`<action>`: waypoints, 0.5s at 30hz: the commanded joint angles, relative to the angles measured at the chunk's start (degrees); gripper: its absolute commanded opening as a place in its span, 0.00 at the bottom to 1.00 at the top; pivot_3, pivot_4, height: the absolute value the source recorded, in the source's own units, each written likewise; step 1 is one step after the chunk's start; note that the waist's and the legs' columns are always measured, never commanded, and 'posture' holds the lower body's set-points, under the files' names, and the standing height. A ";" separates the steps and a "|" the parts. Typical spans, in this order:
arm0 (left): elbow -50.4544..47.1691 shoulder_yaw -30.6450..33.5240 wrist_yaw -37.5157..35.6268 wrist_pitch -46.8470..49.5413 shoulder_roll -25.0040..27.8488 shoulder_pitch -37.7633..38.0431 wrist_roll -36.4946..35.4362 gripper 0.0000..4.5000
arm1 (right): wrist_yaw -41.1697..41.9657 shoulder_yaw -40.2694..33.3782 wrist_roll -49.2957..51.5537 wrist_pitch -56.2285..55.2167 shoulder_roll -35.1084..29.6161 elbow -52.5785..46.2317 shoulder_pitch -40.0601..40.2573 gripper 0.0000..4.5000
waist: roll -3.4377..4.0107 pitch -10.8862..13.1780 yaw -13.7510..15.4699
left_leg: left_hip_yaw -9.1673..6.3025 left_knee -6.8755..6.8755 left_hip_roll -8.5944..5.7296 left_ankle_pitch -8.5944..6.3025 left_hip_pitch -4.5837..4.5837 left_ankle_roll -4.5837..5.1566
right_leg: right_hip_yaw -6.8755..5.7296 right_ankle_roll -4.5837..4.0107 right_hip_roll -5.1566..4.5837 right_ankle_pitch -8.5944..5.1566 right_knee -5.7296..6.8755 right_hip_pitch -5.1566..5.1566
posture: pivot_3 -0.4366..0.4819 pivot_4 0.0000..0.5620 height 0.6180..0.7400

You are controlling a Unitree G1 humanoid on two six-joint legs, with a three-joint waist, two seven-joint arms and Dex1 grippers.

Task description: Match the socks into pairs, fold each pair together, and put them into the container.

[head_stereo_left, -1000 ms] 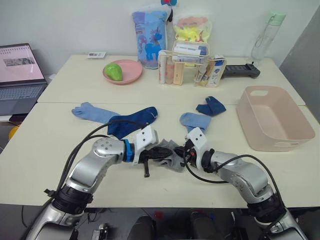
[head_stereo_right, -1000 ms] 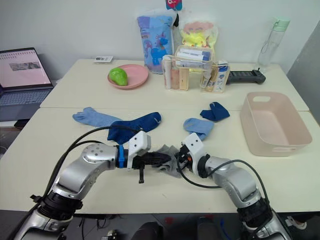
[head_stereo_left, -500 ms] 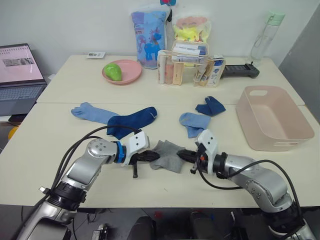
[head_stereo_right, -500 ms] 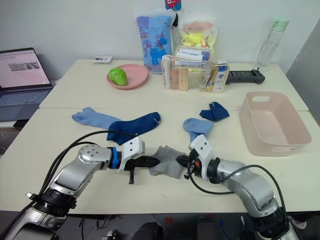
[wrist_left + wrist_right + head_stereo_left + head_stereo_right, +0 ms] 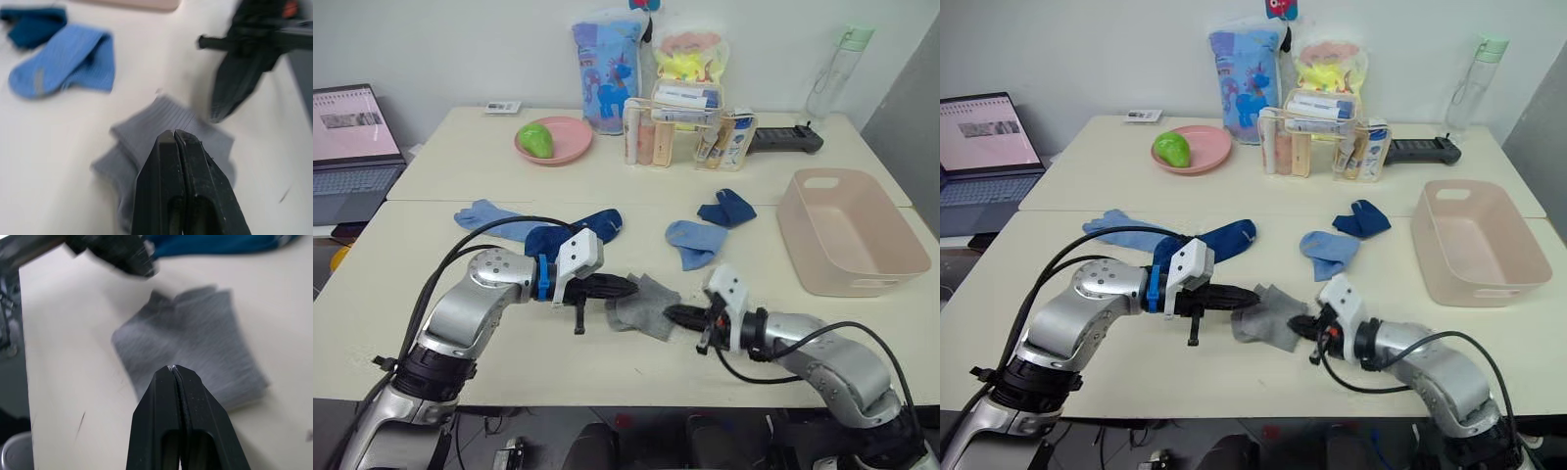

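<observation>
Change: 1 second ago both grippers were bunched over the grey socks (image 5: 644,305) at the front of the table (image 5: 440,157); since then the right gripper (image 5: 677,315) has backed off toward the front-right, and the left gripper (image 5: 623,286) now reaches in from the left.
Meaning: the 2 grey socks lie stacked as 1 flat bundle — my reading is that the fold of this pair is done or nearly so, and the lift toward the container (image 5: 851,234) comes next.
Left arm: elbow bent, forearm running rightward low over the table; its tips sit at the near-left edge of the grey bundle.
Left tool: fingers pressed together with no gap in its wrist view; whether any cloth is pinched between them I cannot tell.
Right arm: forearm stretched leftward along the front edge, tips pointing at the bundle's right edge, just beside it.
Right tool: fingers closed tight on nothing — the grey cloth lies beyond the tips.
Other socks: 1 light blue sock (image 5: 487,216) and 1 navy sock (image 5: 582,227) at left, overlapping; 1 light blue sock (image 5: 694,240) and 1 navy sock (image 5: 728,208) nearer the middle.
Container: far right of the table, well apart from the bundle, no socks inside.
</observation>
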 commanded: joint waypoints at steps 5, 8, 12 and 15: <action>4.47 -7.17 0.93 -10.33 -0.44 1.92 10.82 0.00 | -1.93 2.66 -4.80 -3.99 3.53 4.97 -5.72 0.01 | 0.01 0.01 -0.06 | 0.02 -0.01 0.01 0.00 0.07 0.00 | 0.02 0.00 0.04 0.00 0.03 0.00 | 0.48 0.27 0.69; 6.88 -7.94 1.20 -11.59 -1.27 1.60 12.19 0.00 | -2.25 4.46 -6.57 -4.81 5.46 7.19 -7.36 0.01 | 0.01 0.01 0.01 | 0.01 -0.01 0.00 0.00 0.00 0.00 | 0.01 0.00 0.04 0.00 0.02 -0.05 | 0.48 0.27 0.69; 9.78 -8.68 1.04 -14.12 -1.76 1.45 14.75 0.00 | -4.14 8.19 -11.63 -6.87 8.22 13.59 -9.91 0.01 | 0.01 0.01 -0.01 | 0.02 -0.01 -0.01 0.00 -0.01 0.00 | 0.02 0.00 0.02 0.00 0.01 -0.06 | 0.48 0.27 0.69; 9.84 -8.27 0.59 -13.53 -1.65 1.80 14.66 0.00 | -7.03 9.36 -16.16 -8.03 9.94 19.54 -11.42 0.01 | 0.01 0.00 -0.03 | 0.04 0.00 -0.01 0.01 0.00 0.00 | 0.03 -0.01 0.03 0.00 0.07 -0.10 | 0.48 0.27 0.69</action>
